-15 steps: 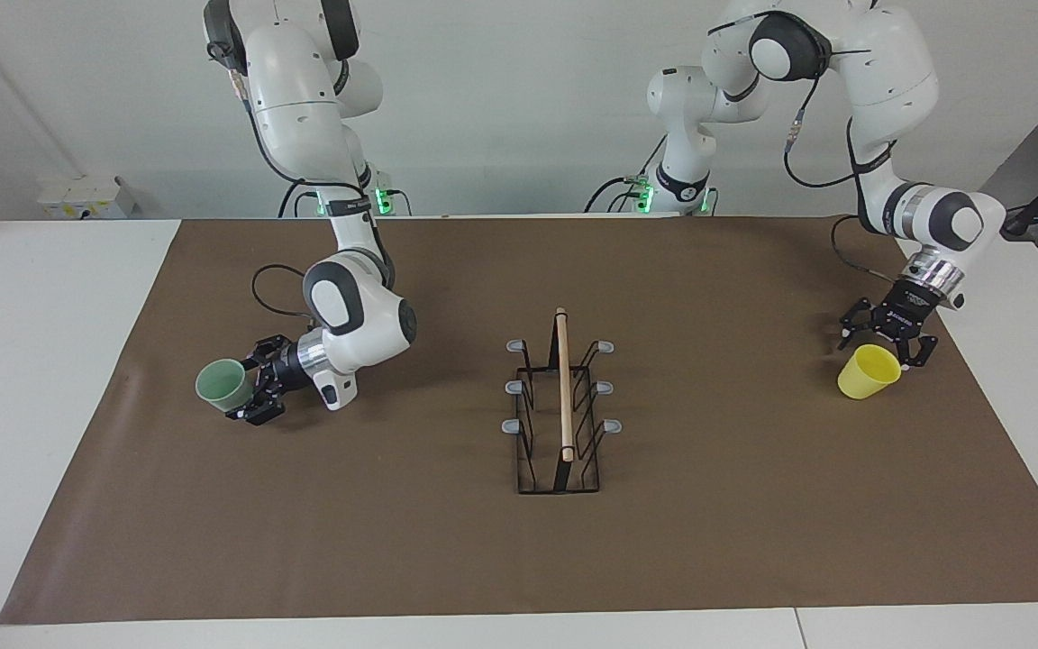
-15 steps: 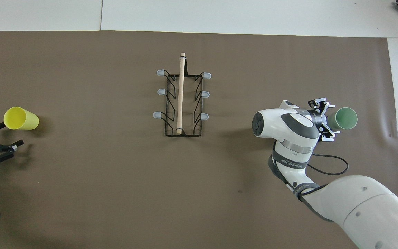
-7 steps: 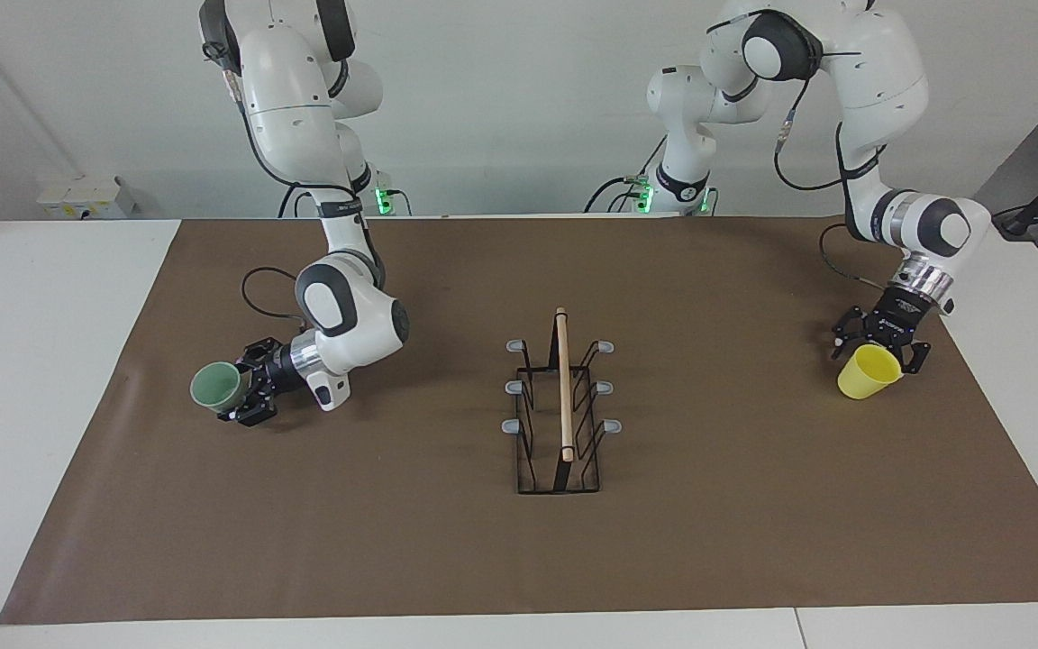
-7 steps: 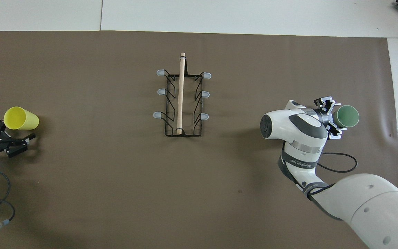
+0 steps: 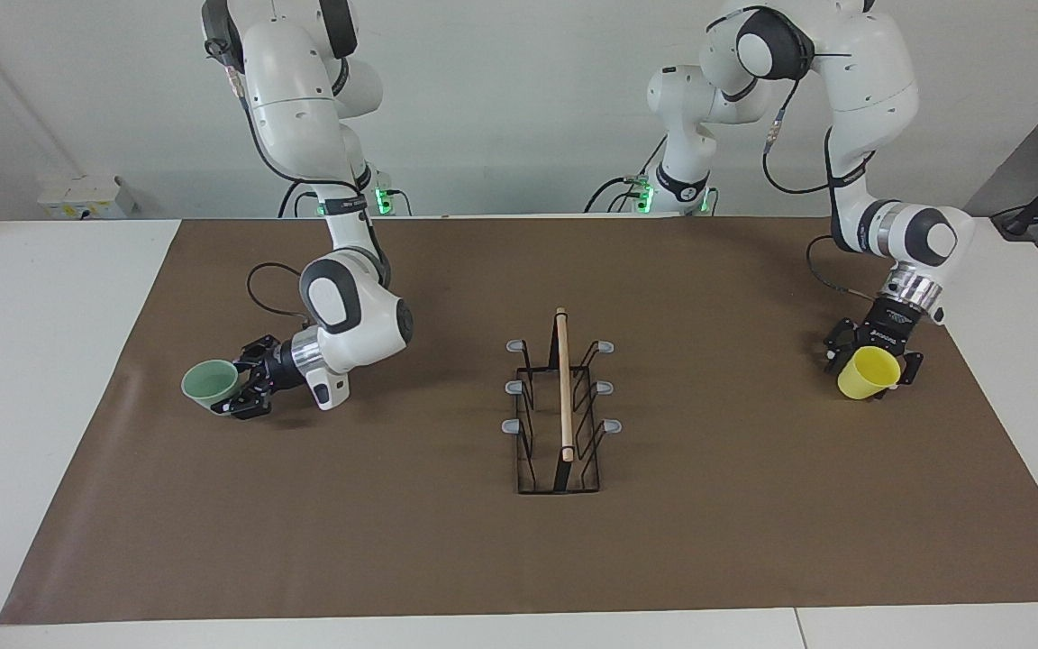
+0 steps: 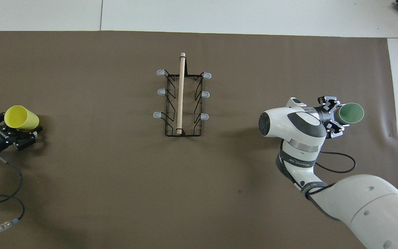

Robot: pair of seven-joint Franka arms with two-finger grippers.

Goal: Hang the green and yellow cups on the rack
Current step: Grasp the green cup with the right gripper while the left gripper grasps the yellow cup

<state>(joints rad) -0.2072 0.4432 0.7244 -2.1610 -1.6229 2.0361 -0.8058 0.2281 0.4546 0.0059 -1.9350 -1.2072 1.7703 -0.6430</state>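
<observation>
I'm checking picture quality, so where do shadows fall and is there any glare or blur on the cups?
Facing view: soft even light, faint shadow under the right arm; green cup and yellow cup look sharp, no glare. Overhead view: soft shadow beside the rack; both cups crisp.

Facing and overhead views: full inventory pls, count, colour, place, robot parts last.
green cup: 1, pale mint green, upright, toward the right arm's end of the mat
yellow cup: 1, bright yellow, upright, toward the left arm's end
rack: 1, black wire, wooden rod, six grey-tipped prongs, none holding a cup, middle of the mat
mat: 1, brown, covering the white table
right gripper: 1, black, gripping the green cup's sides
left gripper: 1, black, fingers either side of the yellow cup
</observation>
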